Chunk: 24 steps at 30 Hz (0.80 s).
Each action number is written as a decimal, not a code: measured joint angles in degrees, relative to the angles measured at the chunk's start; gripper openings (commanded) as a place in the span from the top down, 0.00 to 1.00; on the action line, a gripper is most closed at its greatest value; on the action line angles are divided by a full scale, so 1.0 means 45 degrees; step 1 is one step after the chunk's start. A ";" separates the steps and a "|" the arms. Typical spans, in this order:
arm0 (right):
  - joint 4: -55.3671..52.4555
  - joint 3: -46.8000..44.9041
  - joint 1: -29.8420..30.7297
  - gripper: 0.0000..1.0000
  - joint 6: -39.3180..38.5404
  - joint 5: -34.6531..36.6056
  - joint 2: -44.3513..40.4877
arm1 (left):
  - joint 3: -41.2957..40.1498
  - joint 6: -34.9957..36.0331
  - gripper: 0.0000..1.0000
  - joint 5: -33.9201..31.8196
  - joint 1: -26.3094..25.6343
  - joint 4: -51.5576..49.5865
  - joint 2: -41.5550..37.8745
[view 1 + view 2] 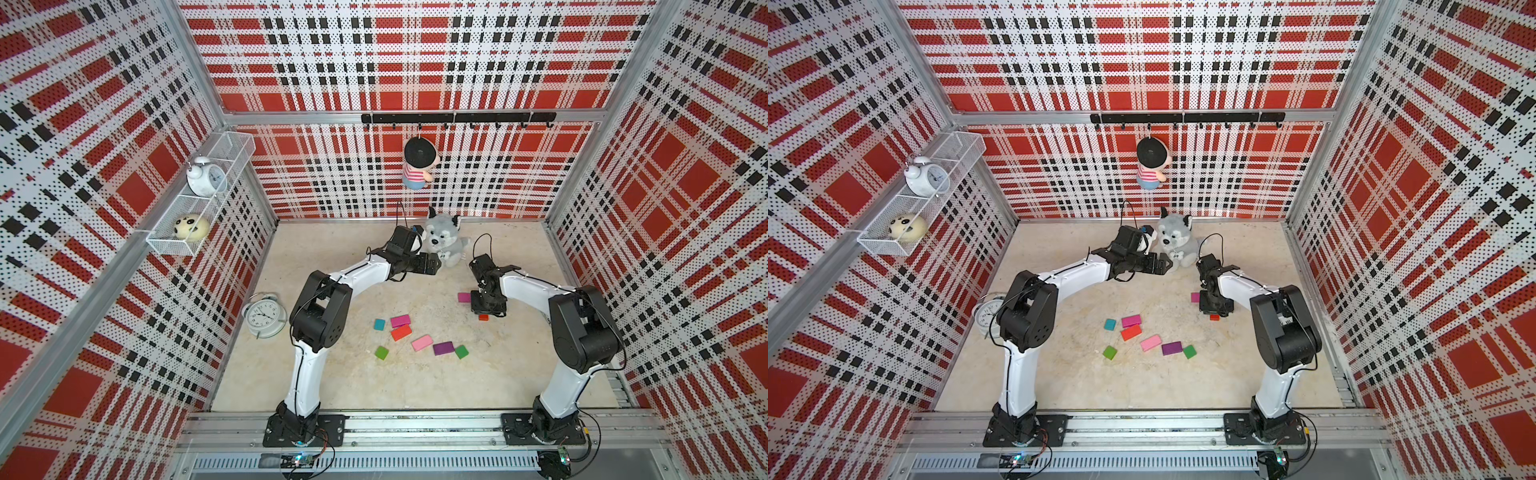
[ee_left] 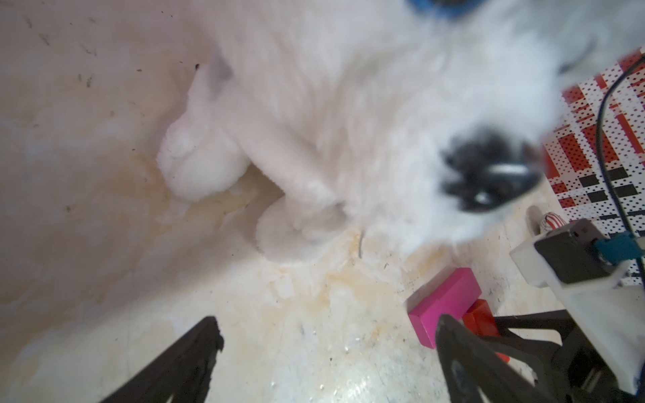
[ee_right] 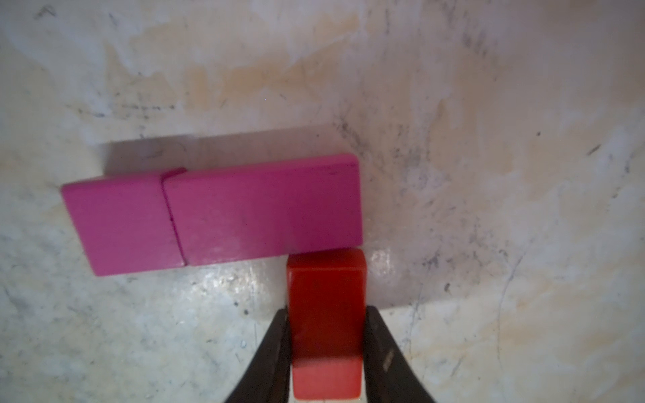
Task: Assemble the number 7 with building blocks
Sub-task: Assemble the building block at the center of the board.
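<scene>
In both top views the right gripper points down at the bench, a little right of the middle of the frame. Its jaws are narrow and hold a red block by its two long sides, which the right wrist view shows clearly. One short end of this block touches the long side of a magenta rectangle, close to one end of it. A magenta square lies against the other end of the rectangle, touching it, so the two make one straight line. The red block is at a right angle to that line. I cannot tell if the red block rests fully on the bench.

The left gripper is in the upper middle of the frame, just beside the plush dog. Its jaws stand wide apart and hold nothing. In the left wrist view only bare bench shows between them, and blurred white fur fills much of the view.

The other blocks lie loose in the middle of the frame, below and left of the right gripper:
- a teal square;
- a second magenta rectangle, just beside a second red rectangle;
- a pink rectangle;
- a purple rectangle with a green square just beside it;
- another green square, apart at the left.

A white alarm clock lies on the bench left of the left arm.
</scene>
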 measured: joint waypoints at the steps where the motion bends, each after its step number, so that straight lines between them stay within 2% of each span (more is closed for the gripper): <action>1: 0.0000 0.0000 0.0000 0.69 -0.0039 0.0000 0.0000 | 0.0000 -0.0005 0.02 0.0000 0.0000 -0.0005 0.0000; 24: -0.0078 0.0170 -0.0005 0.65 -0.0413 0.0092 0.0141 | 0.0000 -0.0019 0.02 0.0000 0.0000 0.0005 0.0005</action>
